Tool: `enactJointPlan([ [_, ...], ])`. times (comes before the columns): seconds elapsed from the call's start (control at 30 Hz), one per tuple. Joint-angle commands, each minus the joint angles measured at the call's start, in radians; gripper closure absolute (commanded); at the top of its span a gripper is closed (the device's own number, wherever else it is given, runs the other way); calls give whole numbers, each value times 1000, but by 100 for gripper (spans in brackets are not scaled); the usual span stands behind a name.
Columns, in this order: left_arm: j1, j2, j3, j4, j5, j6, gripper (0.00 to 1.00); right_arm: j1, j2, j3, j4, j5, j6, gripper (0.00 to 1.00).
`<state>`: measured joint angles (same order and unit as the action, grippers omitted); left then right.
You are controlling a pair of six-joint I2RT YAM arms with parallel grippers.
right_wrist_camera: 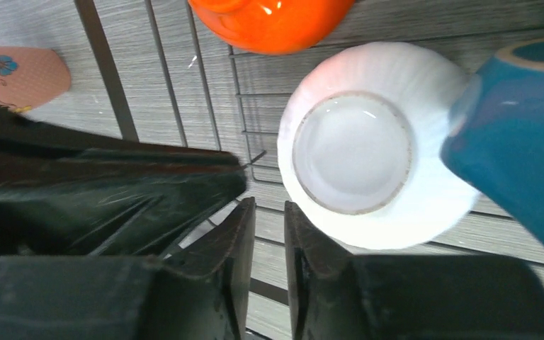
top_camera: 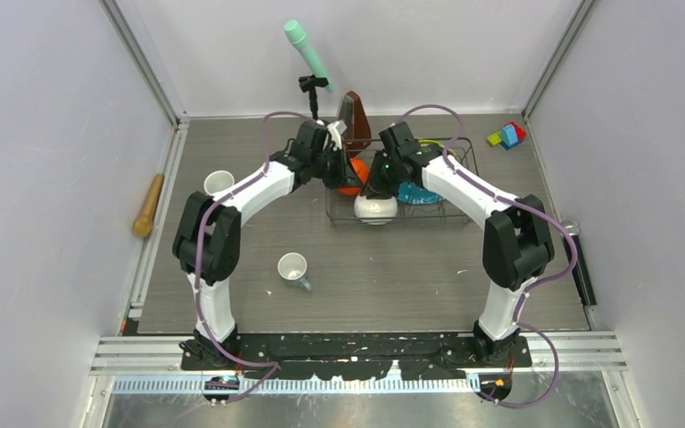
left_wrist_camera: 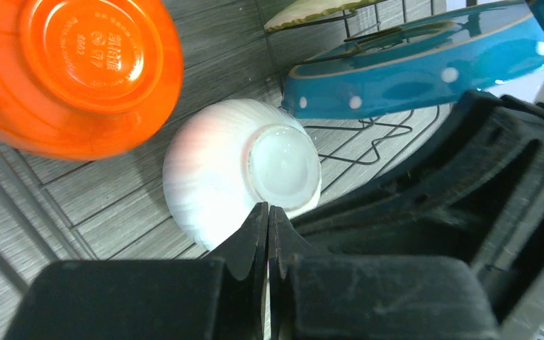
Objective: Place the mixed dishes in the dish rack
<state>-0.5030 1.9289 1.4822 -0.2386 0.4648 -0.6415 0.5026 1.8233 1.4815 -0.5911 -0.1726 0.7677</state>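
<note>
Nearest the lens in the left wrist view, the left gripper (left_wrist_camera: 268, 237) has its fingers pressed flat together and holds nothing. The right gripper (right_wrist_camera: 265, 241) shows a narrow slit between its fingers, also with nothing in it. Both hang low over the dish rack (right_wrist_camera: 106, 71), which sits at 12 o'clock on the table (top_camera: 392, 285).

Contents of the rack:
- White bowl (left_wrist_camera: 244, 173): inverted, foot ring up, directly ahead of both grippers, on the near wire.
- Orange bowl (left_wrist_camera: 78, 71): inverted, at 10 o'clock of the white bowl and just beside it. The mouth-down position likely serves draining.
- Blue white-dotted plate (left_wrist_camera: 397, 78): at 3 o'clock of the white bowl, tilted on edge, apparently propped by the prongs.
- A pale yellowish plate (left_wrist_camera: 312, 10) stands beyond it; only its edge shows.

Outside the rack:
- Small pink cup (top_camera: 218, 182) at 9 o'clock, upright.
- Handled cup (top_camera: 293, 267) at 7 o'clock, well apart from the rack.

Both are not yet loaded.

Non-task items: brown metronome (top_camera: 354, 120) just behind the rack; wooden rolling pin (top_camera: 149, 205) off the left edge of the table.

Assessment: loading is mostly done, and the two cups are outstanding.
</note>
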Motion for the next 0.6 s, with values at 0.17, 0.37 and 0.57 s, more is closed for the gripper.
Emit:
enactJointPlan([
  [0.17,7,-140,-3,-96,-110,104,85,4,-109,76,-157,244,-159,17],
  [0.37,8,-111,-7,-116,-98,41,10,-3,-103,70,-182,237,-66,0],
  [0.57,7,-83,-19,-78,-69,17,0,-53,-117,11,-140,227,54,0],
])
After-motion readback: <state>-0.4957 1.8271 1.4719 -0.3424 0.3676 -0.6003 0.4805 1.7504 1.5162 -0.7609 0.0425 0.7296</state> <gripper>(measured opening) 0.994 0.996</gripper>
